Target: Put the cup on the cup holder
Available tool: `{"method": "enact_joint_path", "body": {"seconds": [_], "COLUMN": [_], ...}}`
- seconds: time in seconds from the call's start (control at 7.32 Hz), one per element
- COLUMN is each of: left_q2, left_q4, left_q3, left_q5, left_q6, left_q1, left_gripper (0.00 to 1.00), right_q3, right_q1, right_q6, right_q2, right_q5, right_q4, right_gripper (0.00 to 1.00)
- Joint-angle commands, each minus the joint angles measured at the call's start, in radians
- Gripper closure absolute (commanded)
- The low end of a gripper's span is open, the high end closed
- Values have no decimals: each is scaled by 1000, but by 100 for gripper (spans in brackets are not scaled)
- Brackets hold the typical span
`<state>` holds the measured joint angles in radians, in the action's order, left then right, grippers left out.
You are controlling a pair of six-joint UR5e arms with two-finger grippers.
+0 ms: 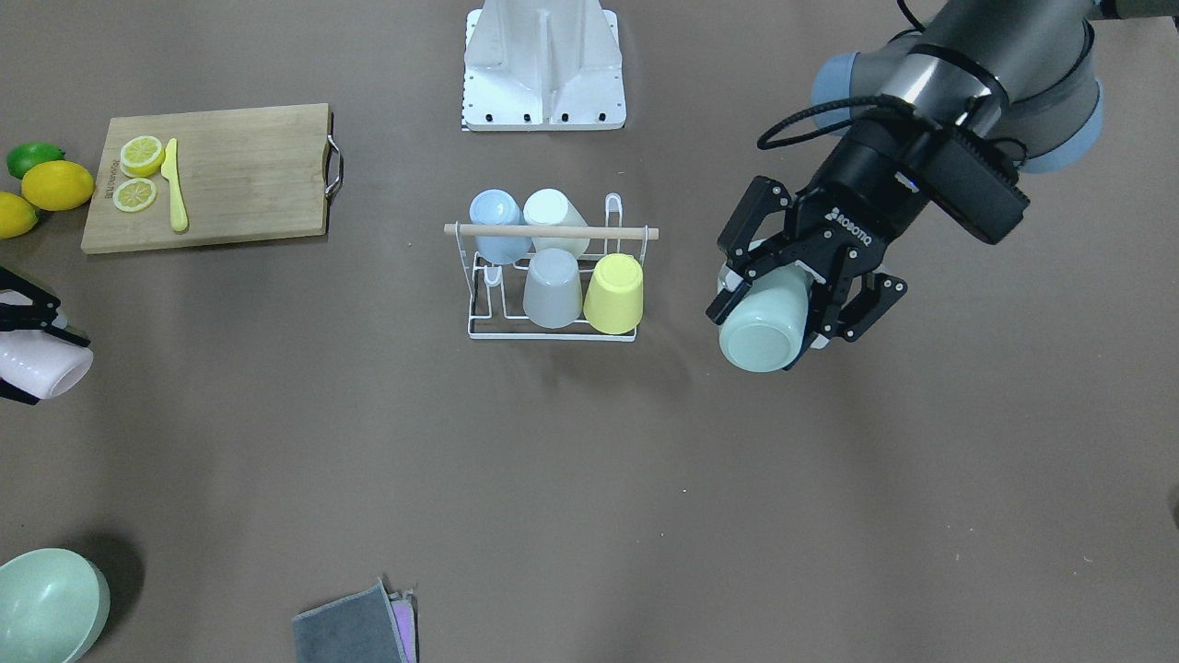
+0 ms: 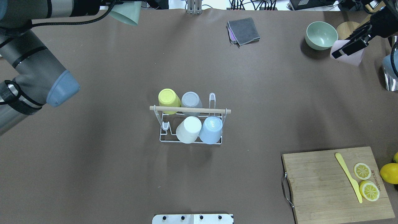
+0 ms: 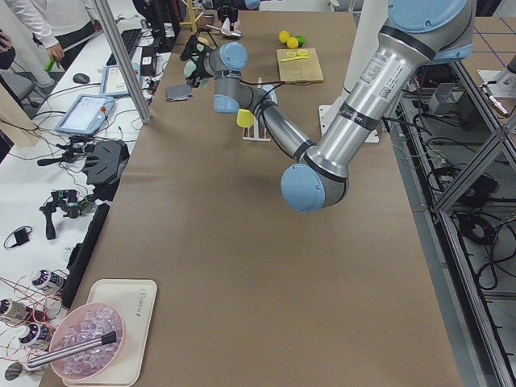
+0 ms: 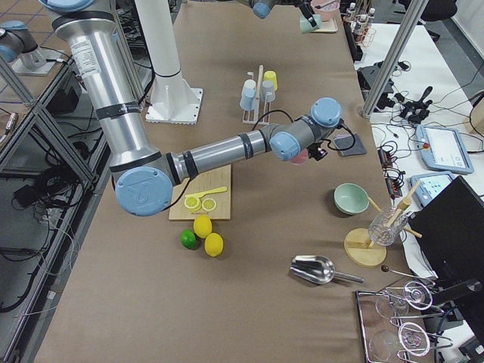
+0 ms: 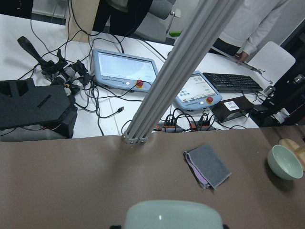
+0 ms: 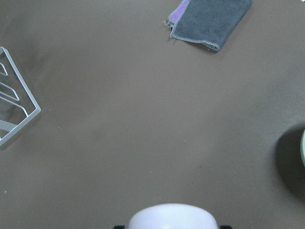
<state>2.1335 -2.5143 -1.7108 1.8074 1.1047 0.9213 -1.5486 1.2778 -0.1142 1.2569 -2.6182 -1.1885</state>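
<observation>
The cup holder [image 1: 553,231] is a white wire rack with a wooden rod, standing mid-table; it also shows in the overhead view [image 2: 189,109]. It carries blue, white, grey and yellow cups upside down. My left gripper [image 1: 776,308] is shut on a mint green cup [image 1: 760,339], held in the air beside the rack's yellow-cup end. The green cup also shows in the overhead view [image 2: 126,14] and the left wrist view [image 5: 174,214]. My right gripper [image 1: 29,354] is shut on a pale pink cup [image 1: 57,370], far from the rack; this cup shows again in the overhead view [image 2: 356,59] and the right wrist view [image 6: 174,217].
A wooden cutting board [image 1: 239,175] holds lemon slices and a yellow knife, with lemons and a lime [image 1: 46,180] beside it. A green bowl [image 1: 46,603] and a grey cloth [image 1: 355,626] lie at the operators' edge. A white mount plate [image 1: 543,64] sits at the robot's edge.
</observation>
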Motion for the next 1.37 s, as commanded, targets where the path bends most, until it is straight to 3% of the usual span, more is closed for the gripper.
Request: {"method": "enact_joint_path", "body": {"seconds": [0.0, 0.55, 0.82, 1.09, 1.23], "left_q2": [-42, -113, -148, -155, -173], "left_q4": [-130, -303, -316, -375, -450], "left_q3": [-23, -59, -82, -82, -87], "left_q5": [-152, -310, -377, -555, -572], "left_q6": [14, 54, 26, -72, -94], "left_q1": [-117, -276, -370, -473, -486], "left_gripper": [91, 92, 94, 99, 99], "right_q3": [16, 19, 18, 18, 19], "right_q1": [-2, -2, -2, -2, -2], "right_q6": [2, 4, 4, 4, 4], "right_q2": [22, 47, 50, 58, 58], "right_q5": [-8, -63, -104, -108, -106], "right_q4": [91, 196, 242, 321, 357], "right_gripper": [59, 60, 60, 62, 63]}}
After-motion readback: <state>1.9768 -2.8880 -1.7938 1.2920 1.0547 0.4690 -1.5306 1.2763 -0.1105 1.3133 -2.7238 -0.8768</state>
